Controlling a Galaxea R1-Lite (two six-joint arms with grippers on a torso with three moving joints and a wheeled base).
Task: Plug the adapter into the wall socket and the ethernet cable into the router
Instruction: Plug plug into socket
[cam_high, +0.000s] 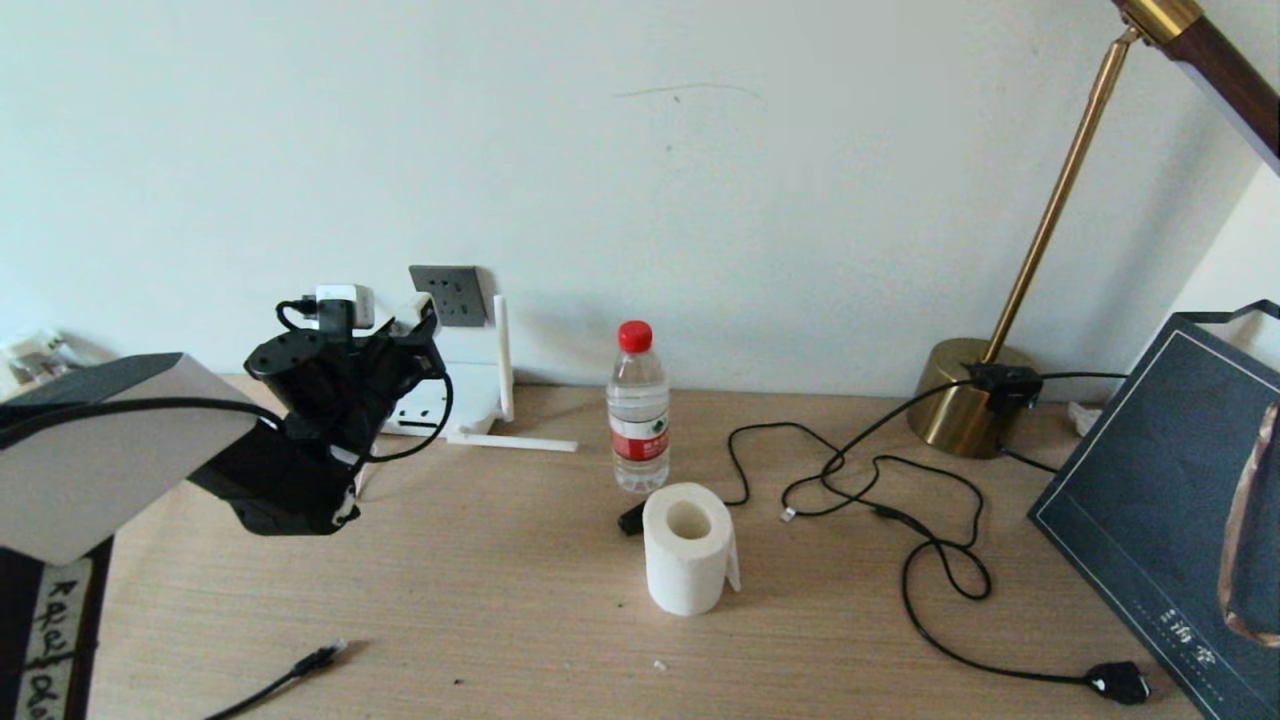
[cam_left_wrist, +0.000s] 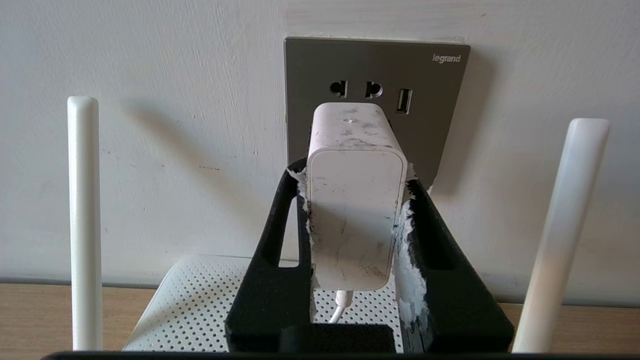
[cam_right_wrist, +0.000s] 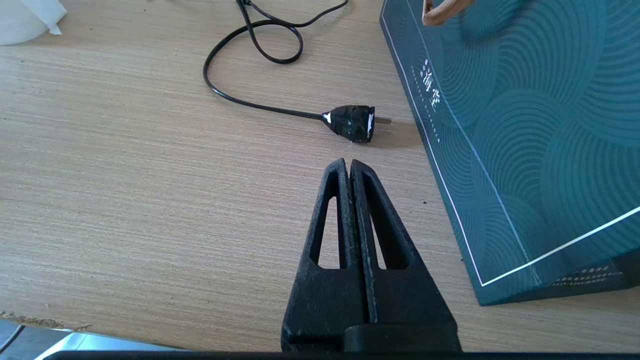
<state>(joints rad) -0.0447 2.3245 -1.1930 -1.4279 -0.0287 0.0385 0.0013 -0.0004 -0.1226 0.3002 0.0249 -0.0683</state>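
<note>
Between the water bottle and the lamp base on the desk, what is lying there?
In the head view, only loops of thin black cord lie on the wood between the water bottle and the lamp base.

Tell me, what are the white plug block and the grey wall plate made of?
The adapter, held by the left gripper, looks like smooth hard white plastic, scuffed with dark marks. The wall socket looks like matte dark-grey plastic, though a brushed metal finish cannot be ruled out.
</note>
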